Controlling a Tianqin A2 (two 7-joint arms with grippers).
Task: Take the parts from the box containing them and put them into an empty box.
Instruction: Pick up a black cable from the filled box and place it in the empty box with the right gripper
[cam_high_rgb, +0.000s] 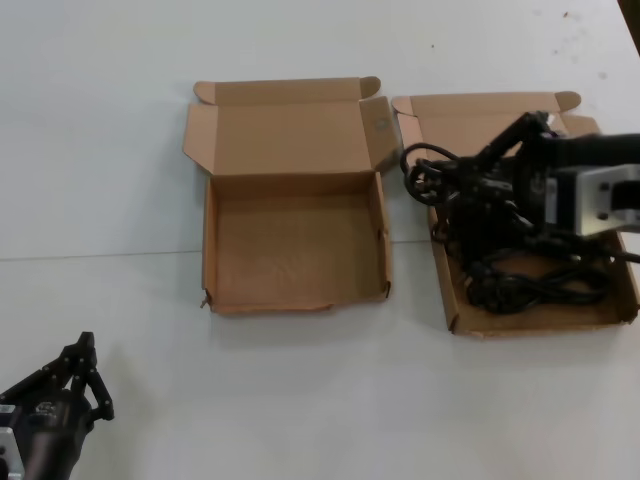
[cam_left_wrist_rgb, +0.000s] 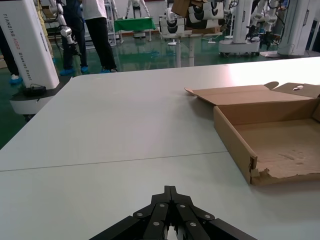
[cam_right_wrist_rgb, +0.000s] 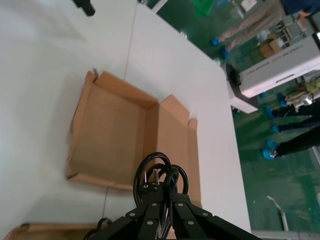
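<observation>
- While the left gripper (cam_high_rgb: 88, 372) waits low at the near left edge of the white table (cam_high_rgb: 100, 150), its fingers pressed together on nothing, the right gripper (cam_high_rgb: 455, 175) is the one at work.
- It hangs over the back left part of the box with the cables (cam_high_rgb: 545, 318), the right-hand one of two cardboard boxes standing side by side.
- Its fingers are closed around one cable bundle (cam_high_rgb: 425, 170); the black loops stick out past the fingertips toward the gap between the boxes.
- From the right wrist, those same loops (cam_right_wrist_rgb: 159, 170) curl just ahead of the pinched fingertips (cam_right_wrist_rgb: 159, 187), raised above the cardboard behind them.
- More cables (cam_high_rgb: 530, 285) lie coiled on the floor of that box, toward its front wall, partly hidden under the arm.
- Left of it stands the empty box (cam_high_rgb: 295, 298), lid folded back flat; its front wall is ragged and torn at the lower corners.
- From the left wrist, that torn corner (cam_left_wrist_rgb: 262, 176) shows frayed, well apart from the closed left fingertips (cam_left_wrist_rgb: 170, 192).
- Behind the table, that view also shows a green workshop floor, other robots and people standing.
</observation>
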